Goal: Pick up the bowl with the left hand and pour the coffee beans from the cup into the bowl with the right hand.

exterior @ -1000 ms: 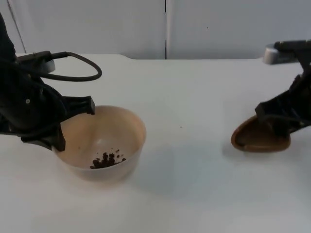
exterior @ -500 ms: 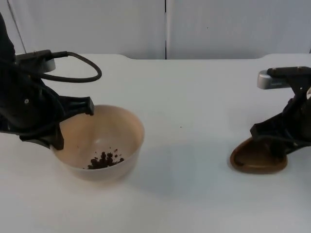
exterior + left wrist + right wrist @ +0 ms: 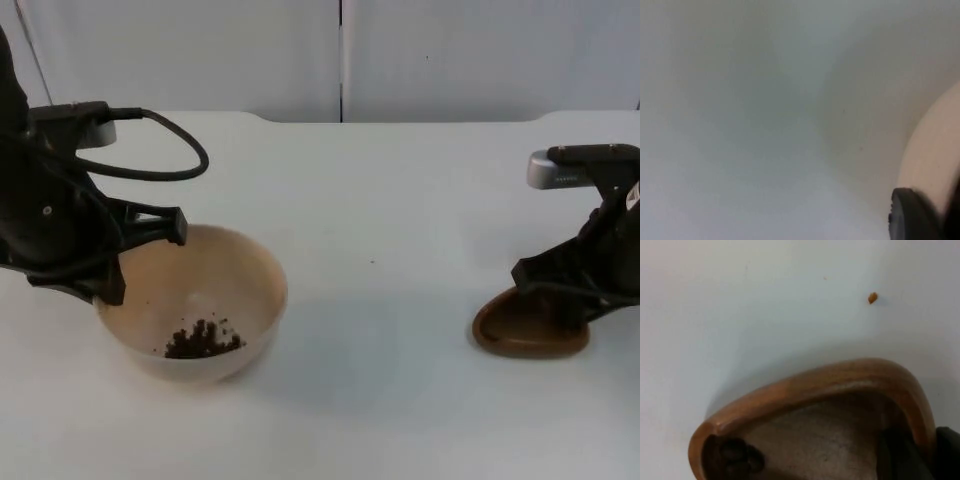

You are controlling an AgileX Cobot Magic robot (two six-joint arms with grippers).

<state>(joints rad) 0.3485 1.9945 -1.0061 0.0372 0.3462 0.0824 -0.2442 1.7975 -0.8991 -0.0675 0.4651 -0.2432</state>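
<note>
The bowl (image 3: 195, 305) has the left claw slightly open at its rim at about nine o'clock, one finger inside the wall and one outside, as the pale wall beside the fingertip in the left wrist view suggests. A small heap of beans (image 3: 202, 340) is lying at the bowl's bottom. The brown cup (image 3: 530, 325) is being held by the right claw (image 3: 572, 300) at the three o'clock side of the surface (image 3: 400, 220), well apart from the bowl; in the right wrist view a finger is seen inside the cup (image 3: 825, 415) with a few beans (image 3: 735, 455) left at its lip, and one stray bean (image 3: 872, 298) is lying on the surface beyond. The bowl is judged light, stiff and smooth, so a rim pinch is apt to let it tilt; a firm, level hold is being called for. The cup looks wooden, rigid and light, best held at the wall.
</note>
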